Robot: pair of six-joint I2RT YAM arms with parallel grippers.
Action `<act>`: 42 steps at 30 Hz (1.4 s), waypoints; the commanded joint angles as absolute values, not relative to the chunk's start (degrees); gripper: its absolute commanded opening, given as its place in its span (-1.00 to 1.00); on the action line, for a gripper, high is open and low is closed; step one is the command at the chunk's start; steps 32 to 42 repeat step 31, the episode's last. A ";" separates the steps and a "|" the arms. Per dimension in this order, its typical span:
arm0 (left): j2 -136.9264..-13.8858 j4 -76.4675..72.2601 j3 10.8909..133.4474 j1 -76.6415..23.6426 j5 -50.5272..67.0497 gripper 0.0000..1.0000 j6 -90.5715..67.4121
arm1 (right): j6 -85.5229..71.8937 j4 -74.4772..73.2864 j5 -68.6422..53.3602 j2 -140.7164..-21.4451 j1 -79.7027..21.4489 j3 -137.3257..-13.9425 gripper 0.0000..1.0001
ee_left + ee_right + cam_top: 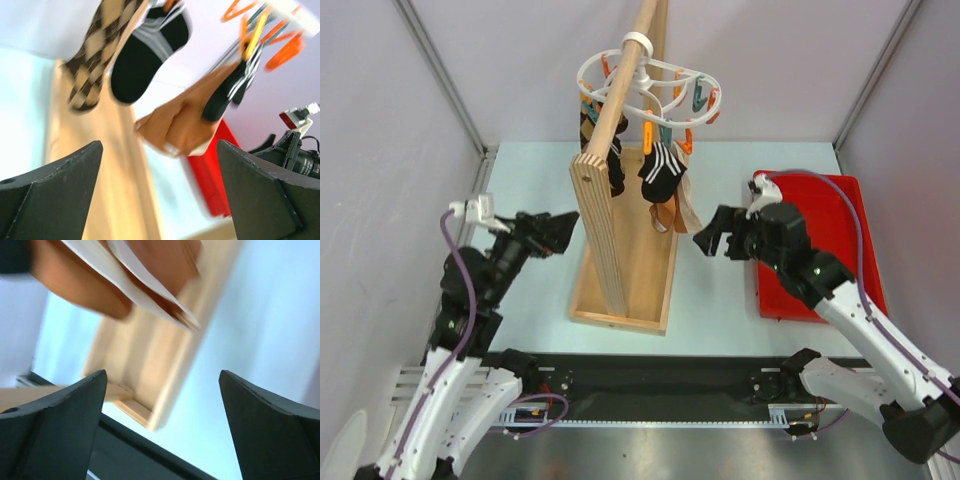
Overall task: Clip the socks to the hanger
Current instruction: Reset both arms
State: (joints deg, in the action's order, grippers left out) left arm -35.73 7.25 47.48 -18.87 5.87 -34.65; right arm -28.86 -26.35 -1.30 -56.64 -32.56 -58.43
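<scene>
Briefly, an entry on the release step.

Hanger (650, 85): white oval ring, hooked over the wooden pole (625, 90) of the stand (620, 260), with orange and teal pegs dangling from it.

Socks: all hung under the ring and clear of the table (520, 190).
- Argyle sock (92, 65): nearest the pole.
- Black striped sock (660, 172): beside the argyle one, under an orange peg (648, 138).
- Tan sock (678, 212): lowest, on the side toward the red tray (840, 260).
- The peg bites themselves were too small or too blurred to check.

Left gripper (566, 232): released, jaws spread wide, holding nothing. It stood left of the stand and apart from the socks.

Right gripper (712, 242): likewise released and empty. It stood between the tan sock and the tray, near the sock but not touching it.

Step judged in hand: clearing away after a clipping, with the task apparently near its end.

Handling notes, as judgement:
- Each arm should back straight off along its own side, jaws kept wide.
- Neither finger should sweep under the hanging toes. A snagged hem could tug a sock out of its peg or set the ring swinging on the pole.
- The right arm had the tighter margin, so it should draw toward the tray rather than upward.
- The tan sock's hold deserved a look once the ring hung quiet.
</scene>
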 commanded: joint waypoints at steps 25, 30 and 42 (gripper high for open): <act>8.00 20.13 14.16 -18.63 11.07 0.99 -53.95 | -42.97 -25.23 9.05 -16.62 -33.05 -23.30 0.99; 8.00 17.32 12.13 -18.63 12.04 0.98 -55.02 | -44.73 -23.73 8.70 -16.26 -33.05 -20.39 0.99; 8.00 16.36 11.87 -18.55 13.17 0.99 -55.54 | -44.74 -24.08 7.92 -16.09 -33.05 -20.30 1.00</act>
